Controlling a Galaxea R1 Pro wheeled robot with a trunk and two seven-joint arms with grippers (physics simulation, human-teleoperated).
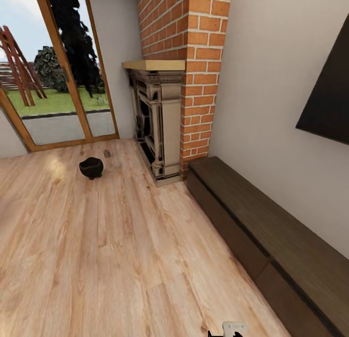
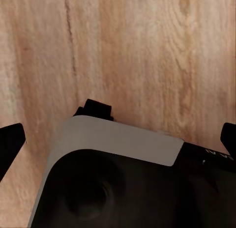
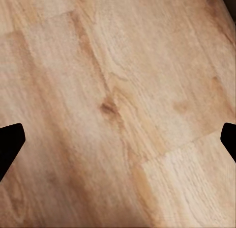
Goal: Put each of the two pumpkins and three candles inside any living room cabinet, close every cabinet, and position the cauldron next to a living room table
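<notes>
The black cauldron (image 1: 91, 167) sits on the wood floor near the glass door. Just beyond it lies one small brownish candle (image 1: 106, 153). Along the right wall runs the long, low, dark brown cabinet (image 1: 271, 235), its drawer fronts flush and shut. The pumpkins are out of view. My left gripper (image 2: 118, 139) hangs open over the floor, above a grey and black part of the robot's body (image 2: 113, 179). My right gripper (image 3: 118, 144) is open too, with bare floorboards between its dark fingertips (image 3: 11, 142).
A brick chimney with an ornate fireplace (image 1: 157, 124) stands between the door and the cabinet. A black TV (image 1: 329, 99) hangs above the cabinet. The glass door (image 1: 53, 80) lies far left. Wide wood floor (image 1: 121, 250) stretches towards the cauldron.
</notes>
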